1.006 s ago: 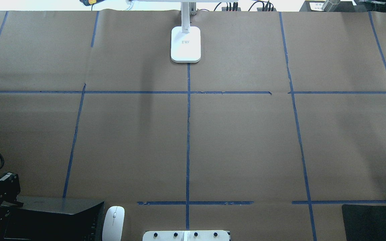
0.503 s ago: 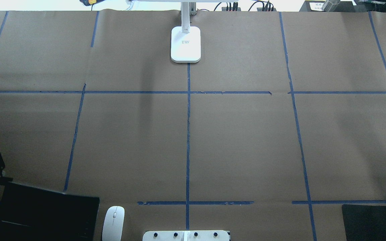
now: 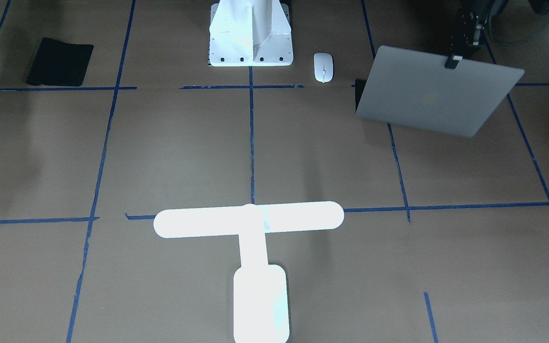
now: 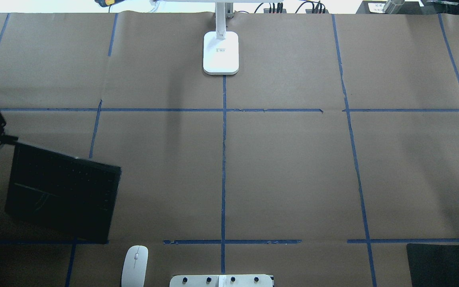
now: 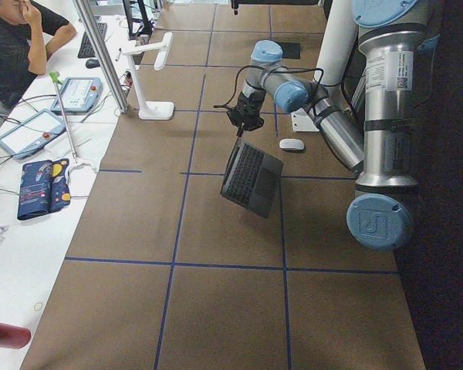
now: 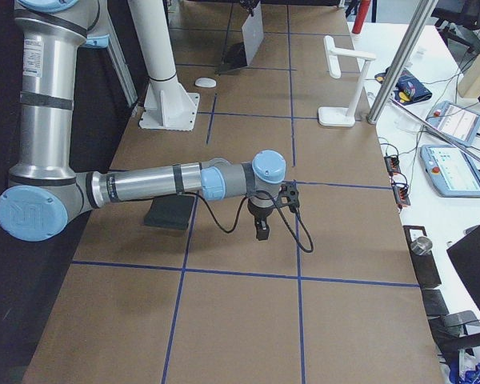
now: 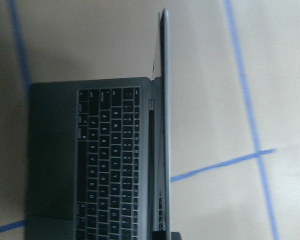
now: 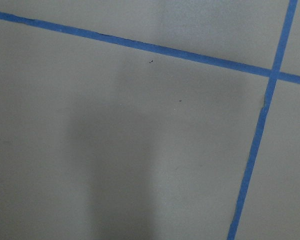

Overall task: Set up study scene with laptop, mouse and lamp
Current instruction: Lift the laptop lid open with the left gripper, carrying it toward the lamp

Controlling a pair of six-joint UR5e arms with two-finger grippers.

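Laptop (image 3: 434, 93): thin grey metal, open, is clamped at lid edge by left gripper (image 3: 453, 61).
Right gripper (image 6: 261, 232): empty, but open or shut can't be told tbh.

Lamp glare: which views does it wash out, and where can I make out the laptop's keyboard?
Front-facing view: the lamp is blown out to flat white, no detail. Overhead view: its base reads fine, but the laptop is nearly black. Left wrist view: soft focus, yet keys show.
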